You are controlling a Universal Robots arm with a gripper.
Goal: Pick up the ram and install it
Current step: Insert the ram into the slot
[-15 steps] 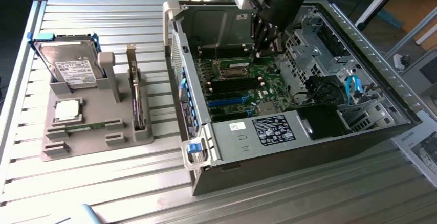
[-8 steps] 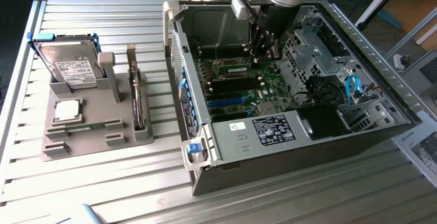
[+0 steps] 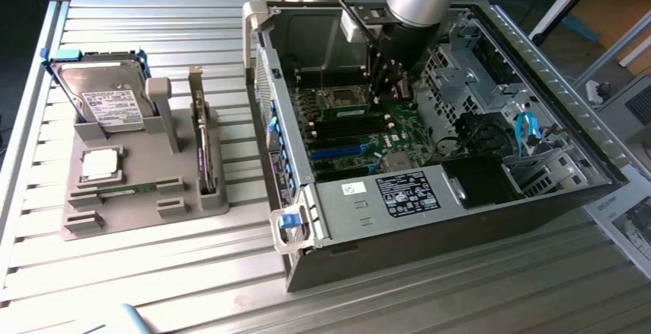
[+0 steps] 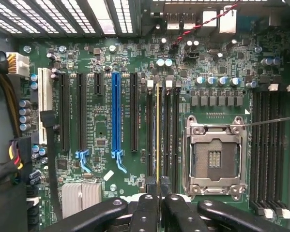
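Observation:
In the wrist view I see the ram (image 4: 158, 140) edge-on, a thin green stick with a yellowish edge, and my gripper (image 4: 158, 200) is shut on it between two black fingers (image 4: 145, 210). It hangs in line with the black memory slots (image 4: 149, 135), just beside the open processor socket (image 4: 215, 157). Whether it touches a slot I cannot tell. In the exterior view the gripper (image 3: 391, 82) reaches down inside the open computer case (image 3: 428, 197), over the green motherboard (image 3: 356, 132).
A grey tray (image 3: 133, 212) at the exterior view's left holds a hard drive (image 3: 102, 97), a silver processor (image 3: 100, 165) and an upright expansion card (image 3: 201, 147). Case walls, a drive cage (image 3: 458, 75) and blue cables (image 3: 524, 132) surround the arm. More memory slots (image 4: 268, 150) lie beyond the socket.

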